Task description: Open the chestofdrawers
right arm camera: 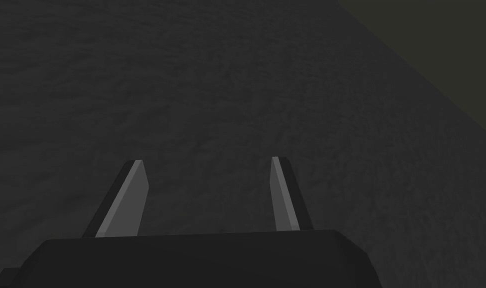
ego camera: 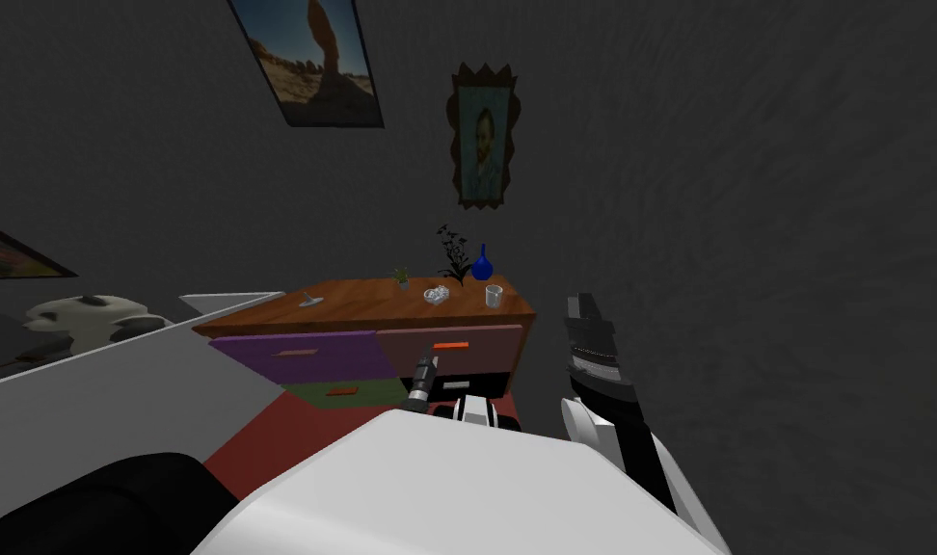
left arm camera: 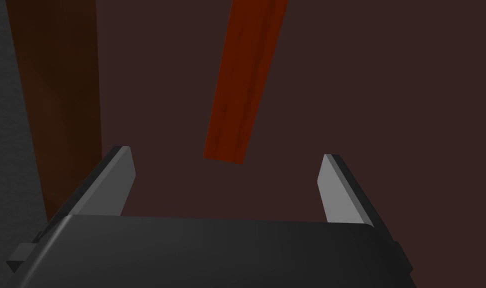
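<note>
Left gripper (left arm camera: 227, 154): fingers spread wide, empty, orange handle (left arm camera: 244, 75) just ahead between them.
Chest of drawers (ego camera: 361, 301): centre of the head view, wooden top.
Handling: probably rigid, drawer heavy; grip the handle's bar across its width, on the brown drawer front (left arm camera: 387, 75).
Right gripper (right arm camera: 208, 161): wide, empty, right of centre.

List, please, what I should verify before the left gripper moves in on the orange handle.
1. Left gripper open: ok.
2. Orange handle lined up between its fingers: ok, its near end lies about midway.
3. Fingers around the handle: not ok, it lies beyond the tips.
4. Maroon drawer shut: ok, it looks flush with the purple drawer.
5. Right gripper open, its arm off to the right of the chest: ok.
</note>
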Tool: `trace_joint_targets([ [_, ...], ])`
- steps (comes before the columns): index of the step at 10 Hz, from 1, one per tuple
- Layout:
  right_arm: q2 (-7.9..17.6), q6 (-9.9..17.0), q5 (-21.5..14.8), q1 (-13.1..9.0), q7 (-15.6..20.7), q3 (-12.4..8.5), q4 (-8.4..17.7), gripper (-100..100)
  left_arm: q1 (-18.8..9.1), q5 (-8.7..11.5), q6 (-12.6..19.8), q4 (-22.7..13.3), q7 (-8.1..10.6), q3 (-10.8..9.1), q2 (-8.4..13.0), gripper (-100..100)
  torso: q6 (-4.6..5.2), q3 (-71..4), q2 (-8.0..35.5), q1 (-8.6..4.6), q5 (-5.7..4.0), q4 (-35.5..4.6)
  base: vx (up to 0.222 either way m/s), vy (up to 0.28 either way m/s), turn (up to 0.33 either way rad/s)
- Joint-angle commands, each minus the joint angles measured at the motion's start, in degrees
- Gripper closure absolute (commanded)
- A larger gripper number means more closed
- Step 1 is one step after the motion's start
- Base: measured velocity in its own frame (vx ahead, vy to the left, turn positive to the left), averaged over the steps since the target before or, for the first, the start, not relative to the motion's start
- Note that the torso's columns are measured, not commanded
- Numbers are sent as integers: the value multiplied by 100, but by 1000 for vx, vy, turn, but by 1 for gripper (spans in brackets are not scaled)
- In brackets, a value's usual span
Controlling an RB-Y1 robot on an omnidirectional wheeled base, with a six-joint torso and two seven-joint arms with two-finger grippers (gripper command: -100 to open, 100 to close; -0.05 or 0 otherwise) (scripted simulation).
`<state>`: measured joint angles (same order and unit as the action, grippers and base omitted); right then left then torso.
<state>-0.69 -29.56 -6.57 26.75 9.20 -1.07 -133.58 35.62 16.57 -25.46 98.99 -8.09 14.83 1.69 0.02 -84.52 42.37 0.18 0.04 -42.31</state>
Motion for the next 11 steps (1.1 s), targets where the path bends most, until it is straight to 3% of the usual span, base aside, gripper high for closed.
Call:
trace_joint_targets([
  [1, 1, 0, 0, 0, 0, -1, 0, 0, -18, 23, -4, -124, -12, 40, -325, -100, -1, 1, 1, 16, 5, 0, 20, -28, 38],
  [4, 2, 0, 0, 1, 0, -2, 0, 0, 40, 22, 47, -1, -43, 44, -285, -100, -2, -19, -36, -8, -2, 8, 68, 3, -6],
  [5, 2, 0, 0, 0, 0, -1, 0, 0, 45, 22, 64, 16, -54, 45, -287, 100, -2, -14, -19, -18, -4, 8, 11, 2, 2],
  [11, 1, 1, 0, -3, 0, -1, 1, 0, 251, 37, 30, 196, -71, 153, -211, 100, -7, 1, 8, -13, -8, -9, -153, -18, 1],
])
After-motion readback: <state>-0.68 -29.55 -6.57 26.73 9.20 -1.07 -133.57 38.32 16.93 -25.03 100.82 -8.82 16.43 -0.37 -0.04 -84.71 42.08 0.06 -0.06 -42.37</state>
